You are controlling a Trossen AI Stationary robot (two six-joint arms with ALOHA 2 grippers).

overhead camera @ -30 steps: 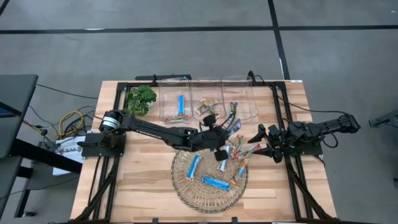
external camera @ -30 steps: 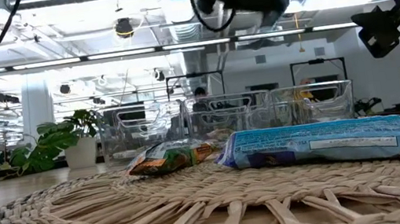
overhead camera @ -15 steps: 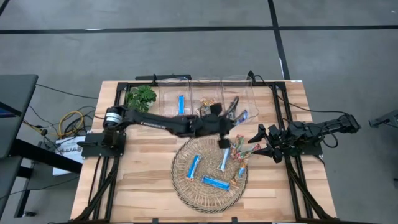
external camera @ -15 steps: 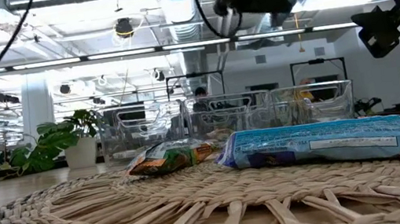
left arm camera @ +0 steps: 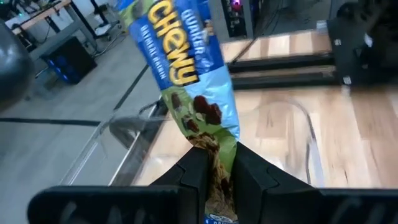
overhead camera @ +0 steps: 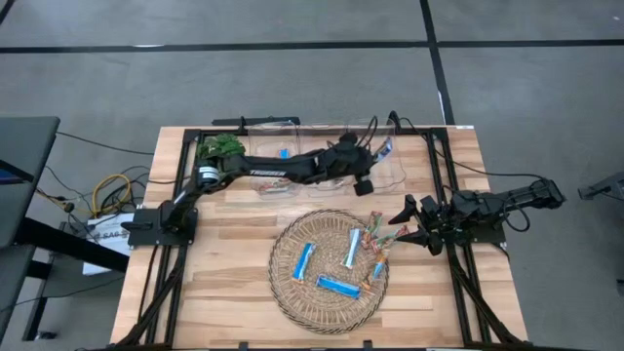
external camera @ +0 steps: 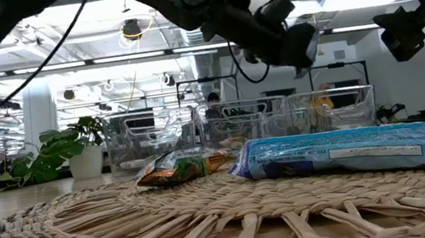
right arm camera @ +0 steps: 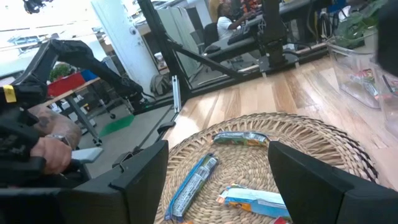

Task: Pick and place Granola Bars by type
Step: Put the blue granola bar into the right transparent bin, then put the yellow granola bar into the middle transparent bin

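Bright blue granola bar [left arm camera: 186,81] with yellow lettering and brown chocolate-chip print, three blue bars [overhead camera: 336,286] on tan woven basket [overhead camera: 288,297], multicoloured orange-red bars [overhead camera: 378,237] at its three o'clock, pale wood table [overhead camera: 224,283], green plant [overhead camera: 220,145], black arms

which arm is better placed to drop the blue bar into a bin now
Left. The left tool is shut on the blue bar and reaches over the clear bins at the table's back edge. The right tool sits open beside the woven basket, holding nothing.
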